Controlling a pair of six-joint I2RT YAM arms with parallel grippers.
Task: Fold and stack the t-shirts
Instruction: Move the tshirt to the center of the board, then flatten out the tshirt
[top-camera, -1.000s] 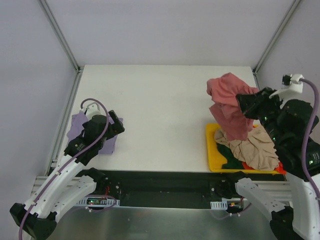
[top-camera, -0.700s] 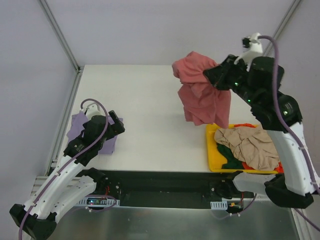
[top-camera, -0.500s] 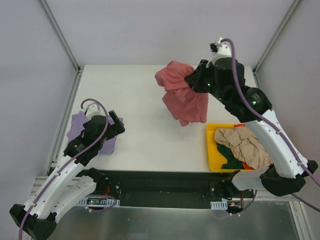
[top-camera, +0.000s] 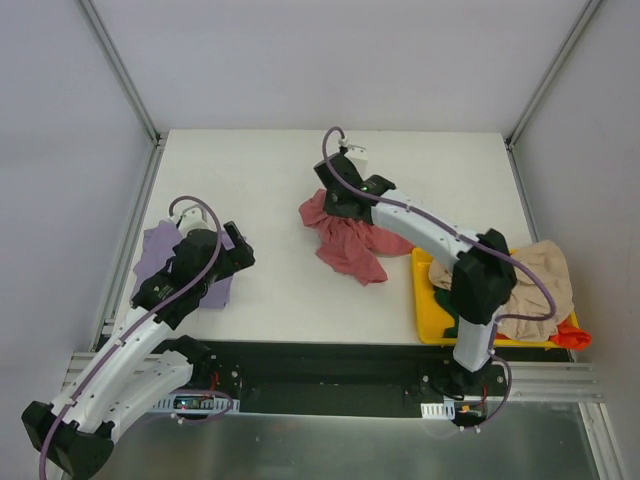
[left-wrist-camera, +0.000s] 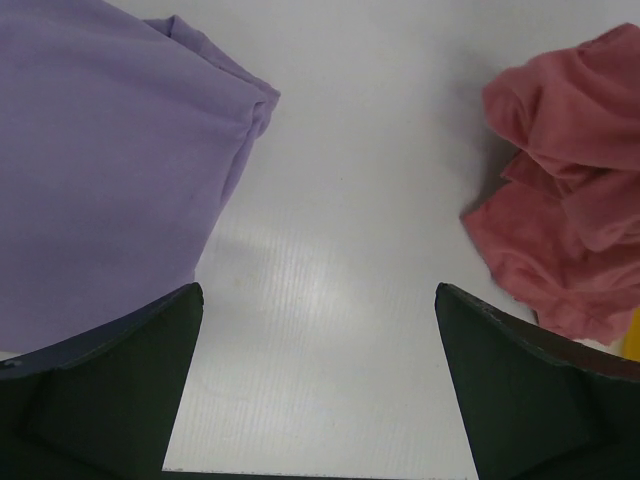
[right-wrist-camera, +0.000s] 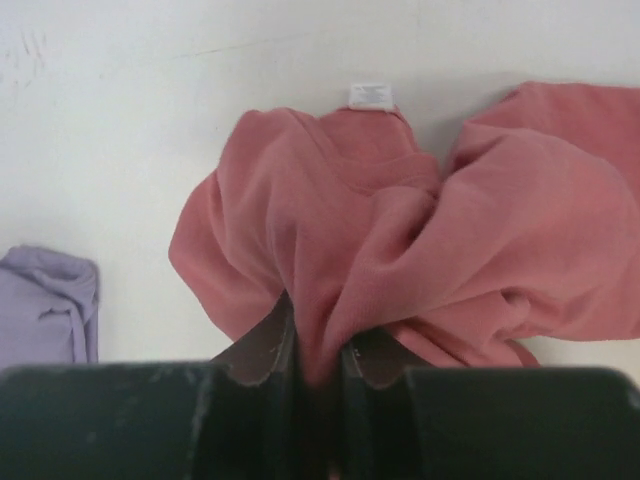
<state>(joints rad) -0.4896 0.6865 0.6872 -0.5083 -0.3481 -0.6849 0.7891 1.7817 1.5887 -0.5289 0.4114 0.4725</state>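
Pink shirt (top-camera: 345, 235) crumpled just left of the yellow bin (top-camera: 418, 300), pinched in the right gripper (right-wrist-camera: 318, 340); left gripper (left-wrist-camera: 317, 290) spread wide farther left, beside purple shirt (left-wrist-camera: 100, 150).

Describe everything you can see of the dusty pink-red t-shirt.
The pink-red t-shirt is soft, matte, cotton-like cloth, crumpled into a loose heap of folds on the white table near its middle, just left of the yellow bin. A small white tag shows at its collar. The right hand is shut on a bunched ridge of the fabric. It lies well apart from the lavender t-shirt.
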